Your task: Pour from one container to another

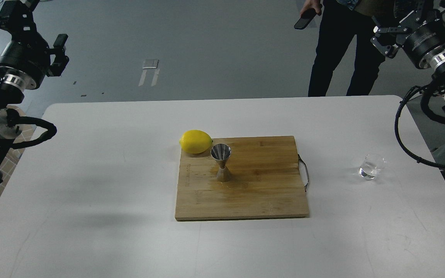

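Observation:
The clear glass tumbler (371, 166) stands upright on the white table (91, 173) at the right, with a little clear liquid in it. The steel hourglass jigger (221, 162) stands upright on the wooden cutting board (261, 193), near its back left. My right gripper (404, 17) is high at the top right, beyond the table's far edge and well above and behind the tumbler; its fingers look spread, with nothing between them. My left gripper (16, 9) is raised at the top left, off the table, dark and partly cut off by the frame.
A yellow lemon (196, 141) lies at the board's back left corner, close behind the jigger. A person in dark trousers (334, 46) stands beyond the table's far edge, holding a phone (303, 19). The board has a metal handle (304, 172) on its right side.

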Robot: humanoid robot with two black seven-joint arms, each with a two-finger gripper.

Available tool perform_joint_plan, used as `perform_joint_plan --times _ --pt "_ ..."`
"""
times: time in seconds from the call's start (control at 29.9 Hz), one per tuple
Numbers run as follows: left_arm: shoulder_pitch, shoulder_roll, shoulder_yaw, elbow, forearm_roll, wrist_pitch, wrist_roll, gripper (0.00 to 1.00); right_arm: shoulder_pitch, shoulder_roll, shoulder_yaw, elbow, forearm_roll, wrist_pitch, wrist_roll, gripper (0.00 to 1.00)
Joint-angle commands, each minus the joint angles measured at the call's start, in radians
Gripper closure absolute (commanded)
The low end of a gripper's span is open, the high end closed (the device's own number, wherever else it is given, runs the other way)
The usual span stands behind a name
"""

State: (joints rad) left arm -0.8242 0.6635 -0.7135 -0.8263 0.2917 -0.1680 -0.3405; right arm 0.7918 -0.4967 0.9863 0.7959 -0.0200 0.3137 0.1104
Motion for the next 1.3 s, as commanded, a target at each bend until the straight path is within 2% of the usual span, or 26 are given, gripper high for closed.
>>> perform_joint_plan --times 0.0,0.23,0.4,0.74,0.97,1.27 --pt "0.0 -0.007 0.002 -0.002 0.001 -0.001 0.0 0.02 -0.045 -0.048 0.0 0.052 0.0 0.001 0.002 0.0" --pt "0.002 -0.016 0.002 -0.004 0.003 -0.001 0.0 0.02 -0.132 -0.144 0.015 0.149 0.008 -0.002 0.008 0.0" --pt "0.0 -0.036 0.005 -0.005 0.004 -0.001 0.003 0.02 -0.264 -0.158 0.118 0.223 0.192 -0.01 0.0 0.0" --pt "-0.018 -0.056 0.006 -0.007 0.009 0.004 0.014 0.02 -0.551 -0.212 0.316 0.387 0.221 -0.018 -0.008 0.0" --pt "-0.018 -0.058 0.005 -0.014 0.009 0.007 0.014 0.02 -0.719 -0.215 0.452 0.465 0.222 -0.05 -0.008 0.0" --pt "-0.018 -0.058 0.005 -0.014 0.007 0.001 0.014 0.02 -0.858 -0.189 0.532 0.529 0.287 -0.05 -0.006 0.0"
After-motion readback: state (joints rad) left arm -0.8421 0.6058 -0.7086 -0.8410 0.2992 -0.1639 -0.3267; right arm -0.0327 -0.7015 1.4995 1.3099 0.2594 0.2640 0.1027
